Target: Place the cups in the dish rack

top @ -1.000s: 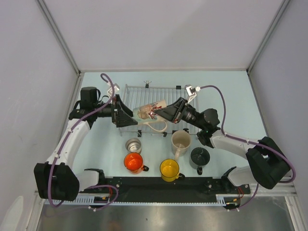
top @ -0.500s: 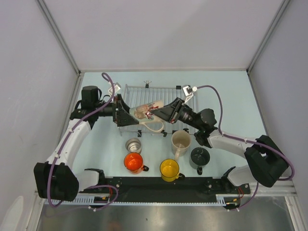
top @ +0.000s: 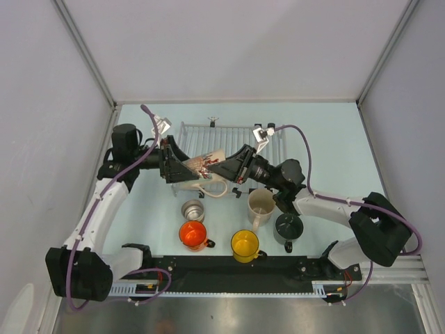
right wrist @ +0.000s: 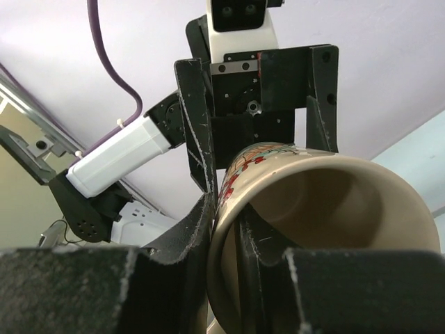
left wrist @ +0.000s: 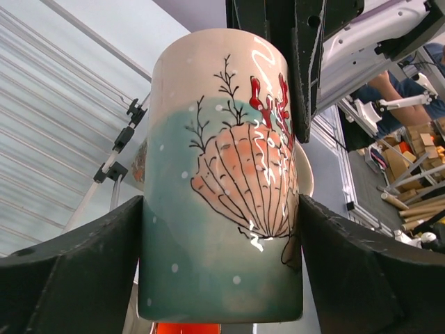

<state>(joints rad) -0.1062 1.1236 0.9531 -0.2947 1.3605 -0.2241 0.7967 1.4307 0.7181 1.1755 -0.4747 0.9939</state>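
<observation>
A beige mug with a shell picture (top: 204,163) lies on its side in the air over the near left part of the dish rack (top: 240,132). My right gripper (top: 222,167) is shut on its rim, one finger inside and one outside (right wrist: 226,223). My left gripper (top: 182,167) has its fingers against both sides of the mug's base (left wrist: 222,236). On the table in front stand the steel cup (top: 192,210), orange mug (top: 193,234), yellow mug (top: 245,245), second beige mug (top: 261,204) and dark grey mug (top: 288,227).
The rack's wires show at the left of the left wrist view (left wrist: 62,139). Grey walls close in the table on the left, far and right sides. The arm bases and a black rail (top: 229,268) run along the near edge.
My right gripper carried the shell mug to the left, and my left gripper's fingers now sit around its base. The cups on the table have not moved.
</observation>
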